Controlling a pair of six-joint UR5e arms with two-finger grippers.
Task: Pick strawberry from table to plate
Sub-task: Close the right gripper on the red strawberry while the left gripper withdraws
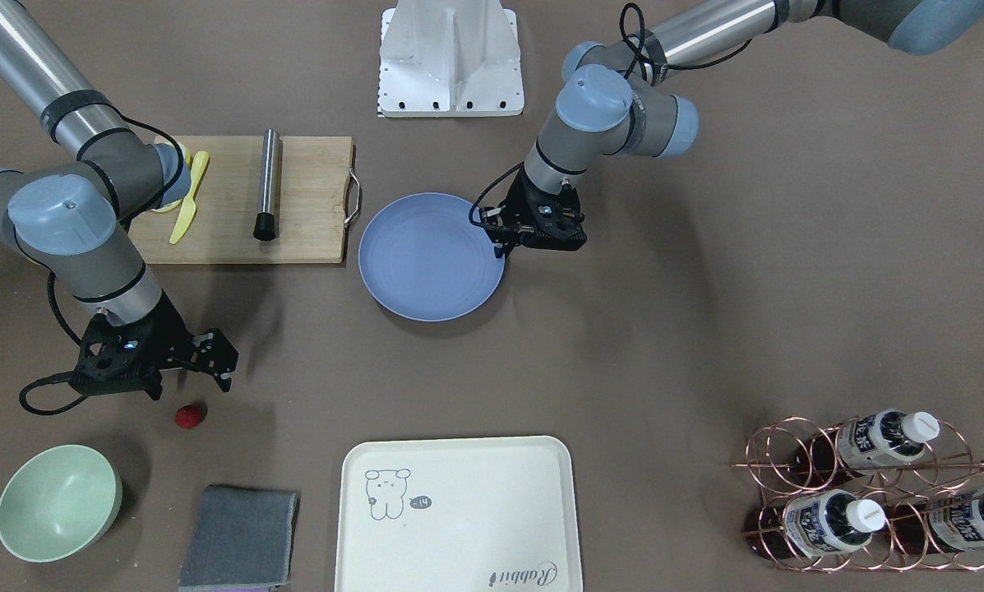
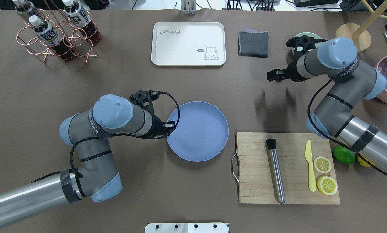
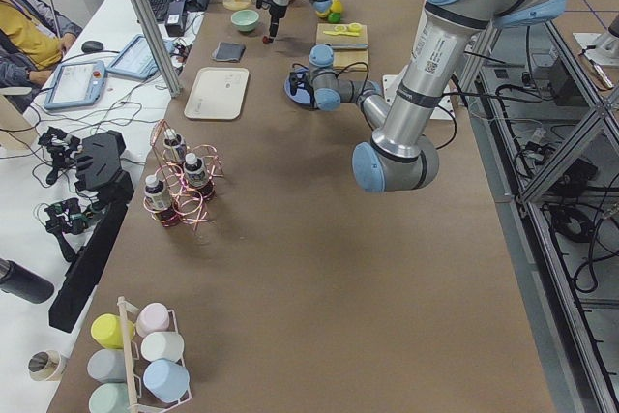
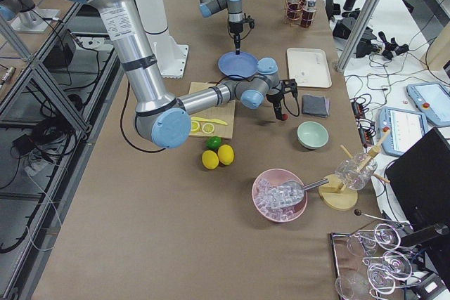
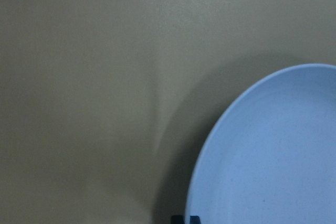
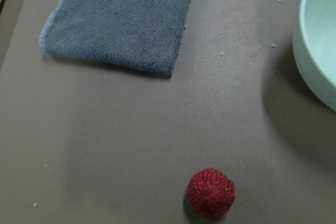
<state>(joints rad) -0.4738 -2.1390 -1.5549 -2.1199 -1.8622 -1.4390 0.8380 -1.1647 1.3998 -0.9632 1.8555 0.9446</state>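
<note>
The strawberry [image 1: 189,416] is a small dark-red bumpy berry that lies on the grey-brown table [image 1: 705,329], between the green bowl and my right gripper. It shows low in the right wrist view as well, the strawberry [image 6: 211,192] resting alone on the table. My right gripper [image 1: 222,362] hovers open just beside and above it, with nothing between its fingers. The periwinkle-blue plate [image 1: 430,255] sits empty at the table's middle. My left gripper [image 1: 498,234] is shut on the plate's rim and holds it. In the overhead view the right arm hides the strawberry.
A pale green bowl [image 1: 57,501] and a folded grey cloth [image 1: 239,538] lie close to the strawberry. A cream tray [image 1: 459,514] sits beyond the plate. A wooden cutting board [image 1: 245,201] carries a steel muddler and a yellow knife. A copper bottle rack [image 1: 870,493] stands far off.
</note>
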